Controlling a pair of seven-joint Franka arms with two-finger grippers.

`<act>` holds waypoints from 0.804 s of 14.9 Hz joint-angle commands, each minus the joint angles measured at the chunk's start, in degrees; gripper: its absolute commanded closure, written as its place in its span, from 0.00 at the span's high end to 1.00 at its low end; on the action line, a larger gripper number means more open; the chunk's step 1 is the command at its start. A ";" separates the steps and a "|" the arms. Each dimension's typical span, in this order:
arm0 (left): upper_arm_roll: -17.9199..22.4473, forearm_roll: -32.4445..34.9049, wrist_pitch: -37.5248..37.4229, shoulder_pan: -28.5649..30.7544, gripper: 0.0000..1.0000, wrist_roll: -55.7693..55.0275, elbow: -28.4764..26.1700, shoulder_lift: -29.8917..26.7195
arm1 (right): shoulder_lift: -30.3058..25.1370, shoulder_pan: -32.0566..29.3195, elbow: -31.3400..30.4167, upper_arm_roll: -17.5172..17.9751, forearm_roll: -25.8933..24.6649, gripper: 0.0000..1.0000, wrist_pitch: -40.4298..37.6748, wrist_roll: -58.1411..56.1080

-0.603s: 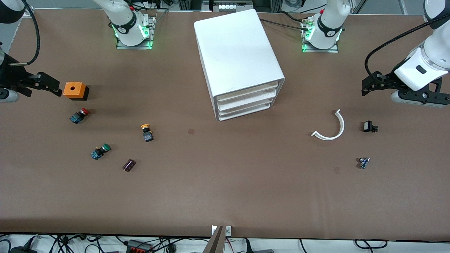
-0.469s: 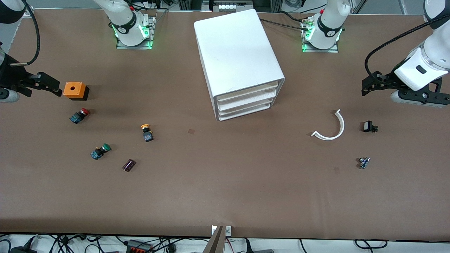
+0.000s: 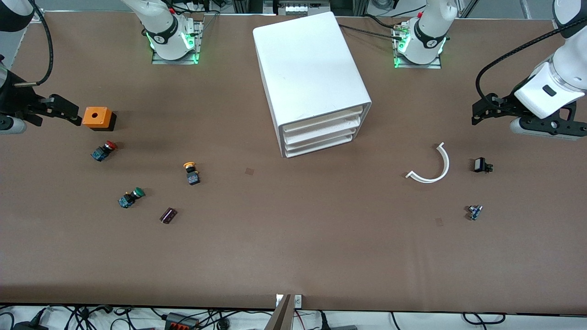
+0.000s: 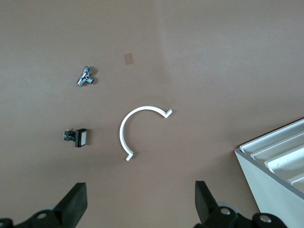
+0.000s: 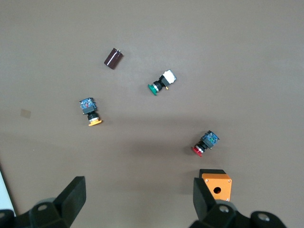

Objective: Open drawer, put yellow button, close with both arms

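With left gripper (image 3: 479,114) and right gripper (image 3: 69,112) both spread and empty, we judge the yellow button (image 3: 191,173), lying near the cabinet (image 3: 312,78), light, rigid, best pinched across its black body.

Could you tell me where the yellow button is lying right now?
The yellow button lies on the table toward the right arm's end, between the cabinet and the green button.
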 commanded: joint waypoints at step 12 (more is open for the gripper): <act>0.12 -18.04 -18.14 -1.72 1.00 1.35 3.37 5.85 | 11.63 7.57 -0.60 0.27 0.03 1.00 8.14 0.71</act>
